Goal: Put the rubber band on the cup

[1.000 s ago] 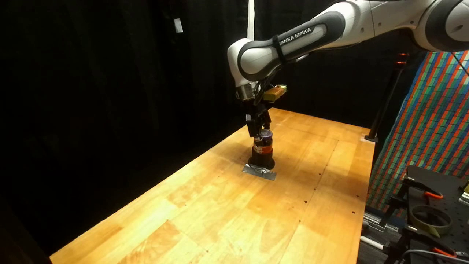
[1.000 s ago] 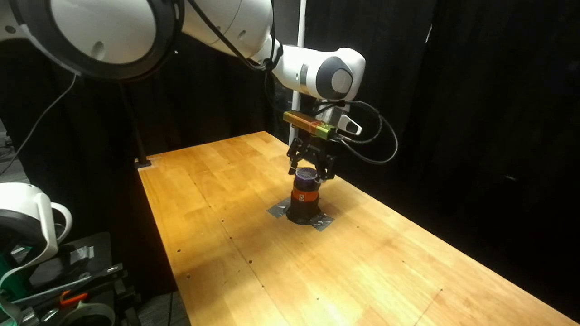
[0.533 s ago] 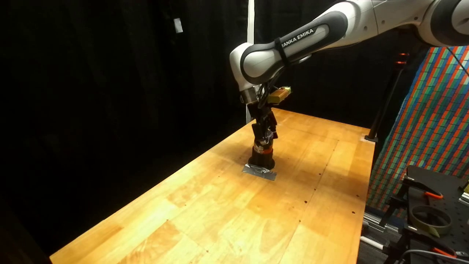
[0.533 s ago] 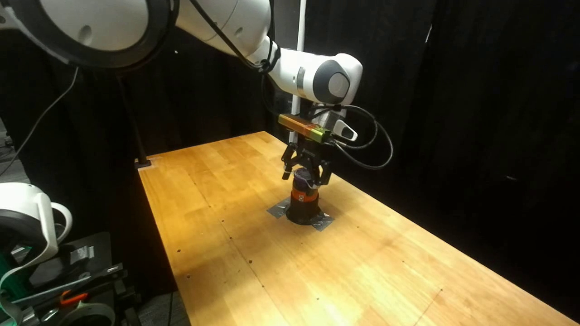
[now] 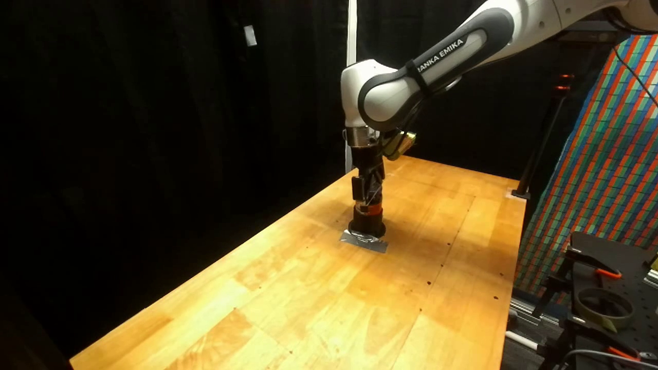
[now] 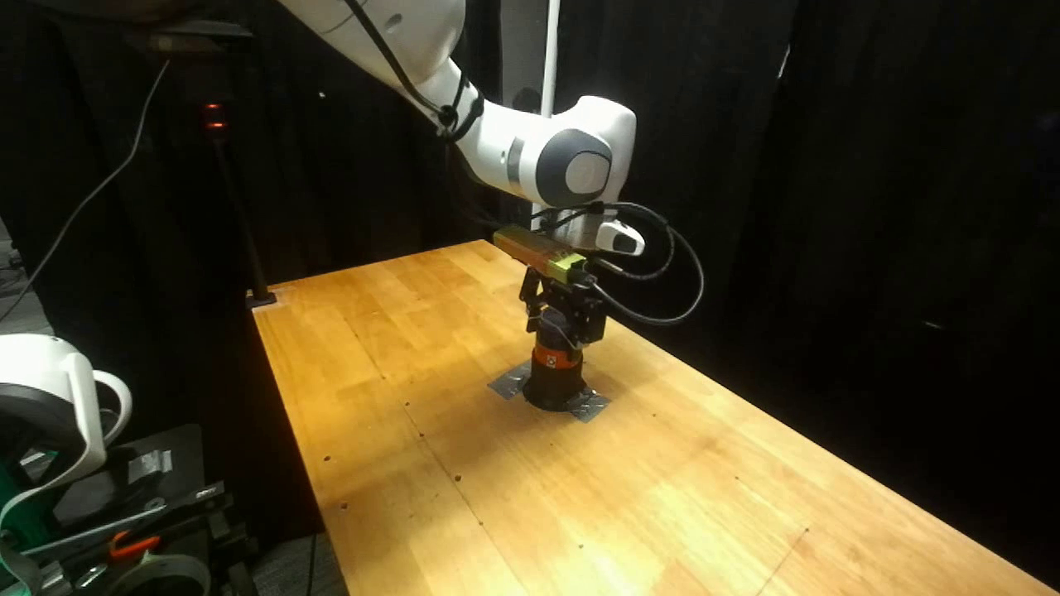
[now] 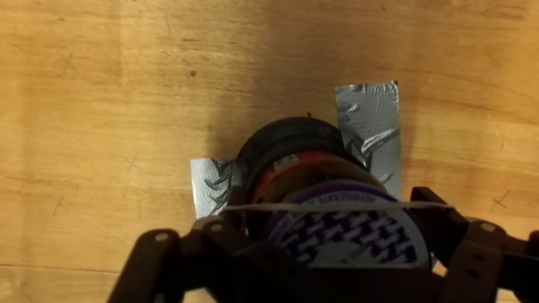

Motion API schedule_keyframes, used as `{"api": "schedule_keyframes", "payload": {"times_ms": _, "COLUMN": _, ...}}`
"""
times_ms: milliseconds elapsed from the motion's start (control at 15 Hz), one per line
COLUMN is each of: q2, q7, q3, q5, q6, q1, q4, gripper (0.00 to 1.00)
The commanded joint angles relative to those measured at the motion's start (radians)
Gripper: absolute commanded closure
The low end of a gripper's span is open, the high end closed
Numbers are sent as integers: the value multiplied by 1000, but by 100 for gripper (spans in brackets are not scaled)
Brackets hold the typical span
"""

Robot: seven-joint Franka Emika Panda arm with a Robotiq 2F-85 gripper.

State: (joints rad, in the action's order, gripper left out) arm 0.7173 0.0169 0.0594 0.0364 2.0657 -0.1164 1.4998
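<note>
The cup is a small dark jar (image 6: 556,358) with an orange band, upright in a black base on the wooden table; it also shows in an exterior view (image 5: 371,209). In the wrist view its purple-and-white patterned lid (image 7: 349,233) lies between my fingers. My gripper (image 6: 562,329) points down and is open, with one finger on each side of the jar's top. The pale rubber band (image 7: 320,207) is stretched between the fingers and passes across the lid in the wrist view. Whether the band touches the jar is unclear; its far side is hidden.
Grey tape strips (image 7: 370,126) hold the black base (image 6: 553,391) to the table (image 5: 329,298). A dark post (image 5: 529,154) stands at a table corner. A side cart with tools and a tape roll (image 5: 604,308) is beside the table.
My gripper has come down over the jar's top and the wrist has turned more upright. The fingers now flank the lid, still spread with the band. The jar has not moved.
</note>
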Motion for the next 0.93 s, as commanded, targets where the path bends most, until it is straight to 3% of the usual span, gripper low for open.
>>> {"api": "schedule_keyframes", "payload": {"times_ms": 0, "q2": -140, "q7": 16, "q3": -5, "q5": 12, "q6": 169, "q1": -8, "q4": 227, "gripper": 0}}
{"api": "schedule_keyframes", "payload": {"times_ms": 333, "q2": -273, "q7": -6, "q3": 9, "q5": 3, "q6": 344, "q1": 0, "q4": 441, "gripper": 0}}
{"api": "schedule_keyframes", "payload": {"times_ms": 867, "q2": -354, "q7": 13, "q3": 5, "q5": 21, "q6": 593, "q1": -12, "q4": 628, "gripper": 0}}
